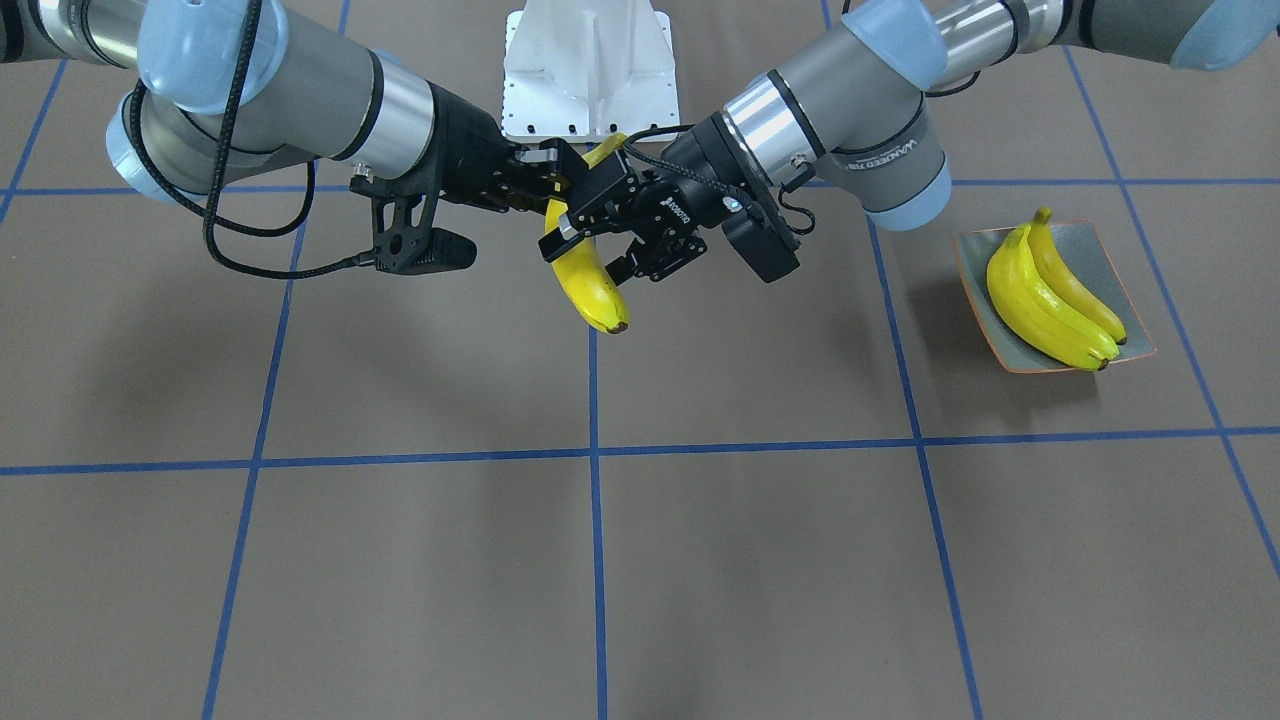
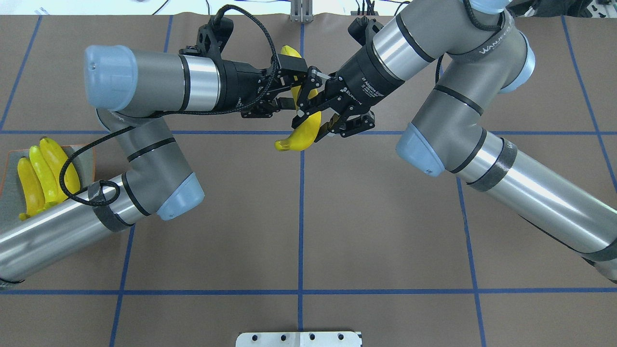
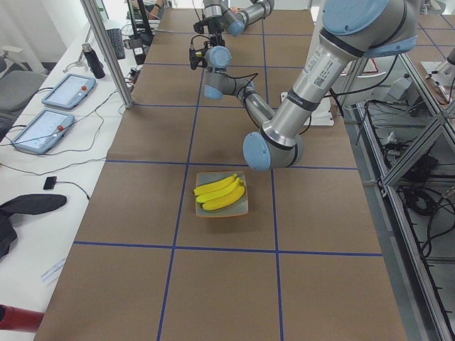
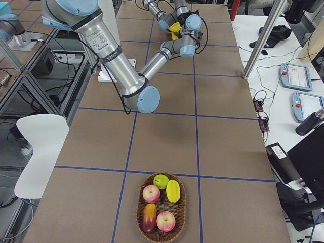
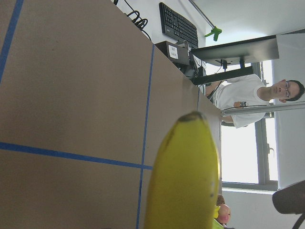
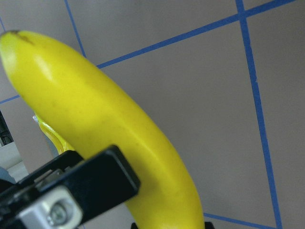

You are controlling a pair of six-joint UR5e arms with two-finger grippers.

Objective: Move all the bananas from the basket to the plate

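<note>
1. Above the table's middle, held one banana (image 1: 585, 285) aloft between both grippers.
2. Had the right gripper (image 1: 556, 182) clamped on it.
3. Straddled it with the left gripper's (image 1: 592, 245) fingers; had not clamped it.
4. Toward the table's left end, found three bananas (image 1: 1045, 300) side by side on the plate (image 1: 1100, 260).

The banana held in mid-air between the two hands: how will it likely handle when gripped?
Likely stiff: the banana holds its curve, hanging unsupported below the right hand and left hand. Probably slippery: its glossy skin shows highlights in the right wrist view, so it may twist in a pinch. Set down, its rounded curve might let it rock.
</note>
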